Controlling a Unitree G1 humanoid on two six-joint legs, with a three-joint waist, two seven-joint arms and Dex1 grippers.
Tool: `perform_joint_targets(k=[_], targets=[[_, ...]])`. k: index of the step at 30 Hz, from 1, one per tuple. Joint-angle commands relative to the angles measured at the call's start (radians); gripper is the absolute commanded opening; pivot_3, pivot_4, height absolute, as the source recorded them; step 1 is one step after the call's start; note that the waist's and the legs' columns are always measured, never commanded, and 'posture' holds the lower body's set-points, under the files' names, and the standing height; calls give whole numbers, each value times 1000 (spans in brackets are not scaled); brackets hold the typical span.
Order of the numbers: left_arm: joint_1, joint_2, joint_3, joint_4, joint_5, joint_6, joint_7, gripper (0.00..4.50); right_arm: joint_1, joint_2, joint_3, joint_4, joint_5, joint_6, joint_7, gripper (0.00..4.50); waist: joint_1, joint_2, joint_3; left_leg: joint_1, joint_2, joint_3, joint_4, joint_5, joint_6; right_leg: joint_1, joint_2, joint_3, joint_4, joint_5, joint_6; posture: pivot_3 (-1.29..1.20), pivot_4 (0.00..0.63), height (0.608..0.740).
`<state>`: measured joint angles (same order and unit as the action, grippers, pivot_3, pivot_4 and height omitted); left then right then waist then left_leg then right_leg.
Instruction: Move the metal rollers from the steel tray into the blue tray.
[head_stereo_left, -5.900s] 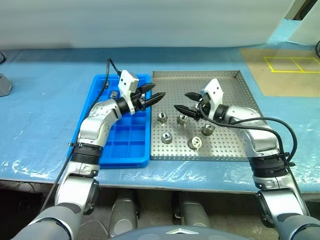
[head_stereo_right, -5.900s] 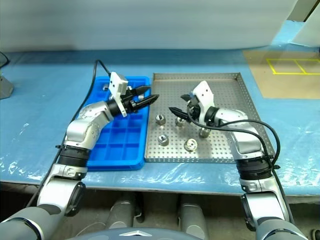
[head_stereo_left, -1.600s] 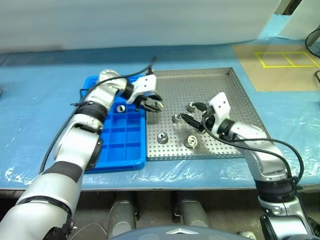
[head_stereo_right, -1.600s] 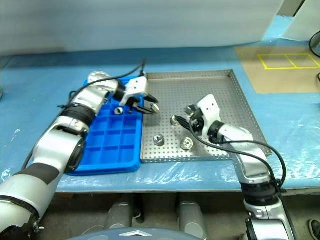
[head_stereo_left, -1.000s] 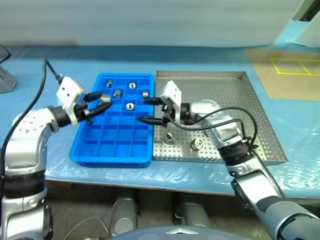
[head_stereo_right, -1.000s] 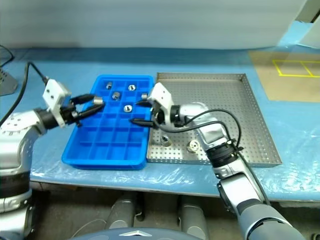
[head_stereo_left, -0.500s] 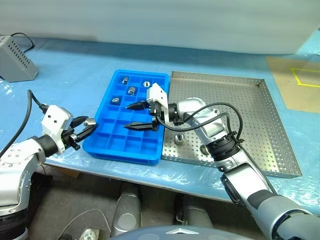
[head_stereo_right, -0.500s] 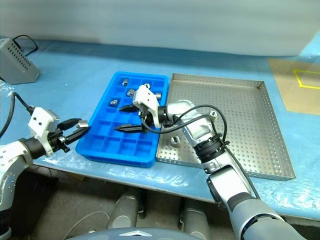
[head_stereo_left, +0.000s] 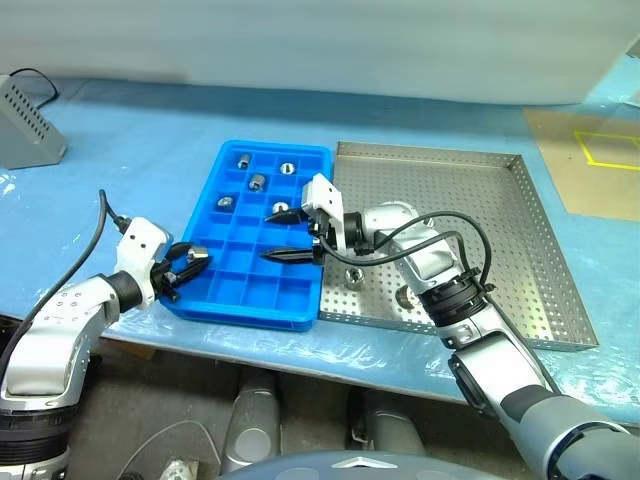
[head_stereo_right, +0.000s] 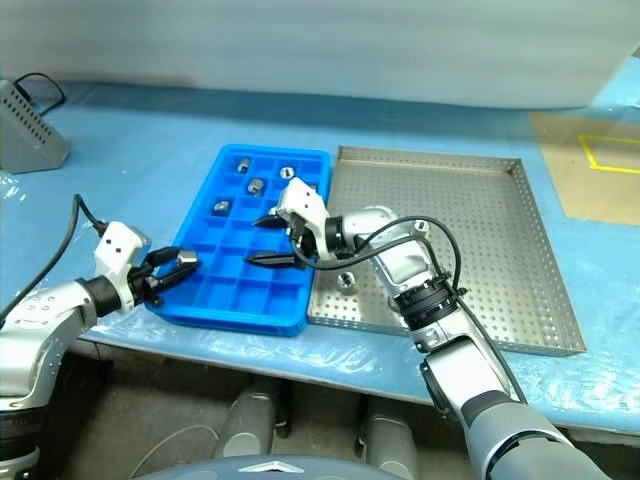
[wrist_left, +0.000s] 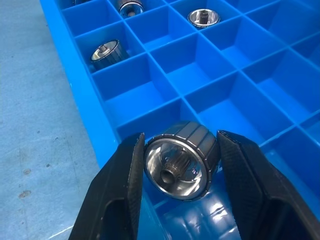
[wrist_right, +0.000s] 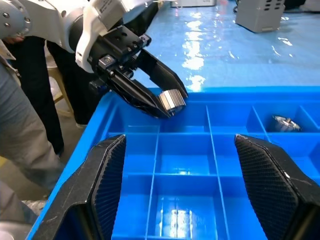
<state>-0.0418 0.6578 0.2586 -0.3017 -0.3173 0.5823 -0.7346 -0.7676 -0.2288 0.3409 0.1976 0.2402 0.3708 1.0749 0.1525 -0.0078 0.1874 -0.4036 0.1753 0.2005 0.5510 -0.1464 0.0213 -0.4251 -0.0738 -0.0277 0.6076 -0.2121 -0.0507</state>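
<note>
At near-left corner of blue tray (head_stereo_left: 250, 290), L pincer (head_stereo_left: 192, 262) is gripping a roller (wrist_left: 181, 161) between both fingers, nearly shut on it, hovering just over the edge cells. To do it well: centre the roller over one empty cell w/ flange clear of the dividers, drop low, then let go. Mid-tray, R pincer (head_stereo_left: 285, 234) is hanging wide open, empty, above the cells. Farther back, 6 rollers (head_stereo_left: 257, 181) are sitting in far cells; steel tray (head_stereo_left: 480, 200) is holding 2 more beside R arm.
</note>
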Motion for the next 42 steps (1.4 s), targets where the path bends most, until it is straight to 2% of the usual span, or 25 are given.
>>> perform_joint_targets(k=[1,3,9,18,21,26,31,37,42], targets=[[-26,14,-28,15,21,-24,16,1898,2,2,-23,-45,10,-11,-7,3582,0,0,0,0,0,0,0,0,0,0,0,0,0,0,0,255,150,740],[-48,-2,-45,39,29,-19,41,1898,1,1,-25,-41,5,-16,-13,3582,0,0,0,1,0,0,0,0,0,1,0,0,0,0,0,247,150,740],[-89,-10,-62,56,25,-26,64,3907,4,-8,-31,-46,6,-13,-20,3582,-3,0,0,1,0,0,0,1,-1,1,0,0,1,0,0,233,150,740],[-193,33,-41,-29,-82,-26,-15,3907,-8,-48,-68,-49,19,1,-22,3582,-2,0,0,0,0,0,1,1,-1,1,0,0,1,0,0,221,150,740],[-280,71,-45,10,-99,-43,-64,3907,-13,-77,-88,-44,22,8,-11,3582,-1,-1,0,1,0,0,1,1,-1,1,0,0,2,0,-1,213,150,740],[-407,86,-177,82,-56,-100,-166,3907,-24,-180,-148,1,-4,-16,-12,3582,-2,0,-1,1,-1,0,4,1,-1,2,-1,0,3,0,0,151,150,740],[-534,15,-296,207,-18,-179,-227,3907,34,-293,-206,-63,1,11,-21,3582,-9,0,-1,0,-1,0,6,3,-3,2,-1,1,4,0,0,49,150,740],[-714,-93,-406,401,43,-298,-310,3907,139,-339,-250,-204,18,87,-81,3582,-39,0,-1,-1,0,0,10,3,-3,2,0,0,5,1,0,-72,150,740],[-926,-240,-500,722,156,-441,-334,3907,215,-348,-291,-312,31,150,-156,3582,-69,0,-1,0,0,0,13,2,-2,2,0,1,8,1,0,-179,150,740]])
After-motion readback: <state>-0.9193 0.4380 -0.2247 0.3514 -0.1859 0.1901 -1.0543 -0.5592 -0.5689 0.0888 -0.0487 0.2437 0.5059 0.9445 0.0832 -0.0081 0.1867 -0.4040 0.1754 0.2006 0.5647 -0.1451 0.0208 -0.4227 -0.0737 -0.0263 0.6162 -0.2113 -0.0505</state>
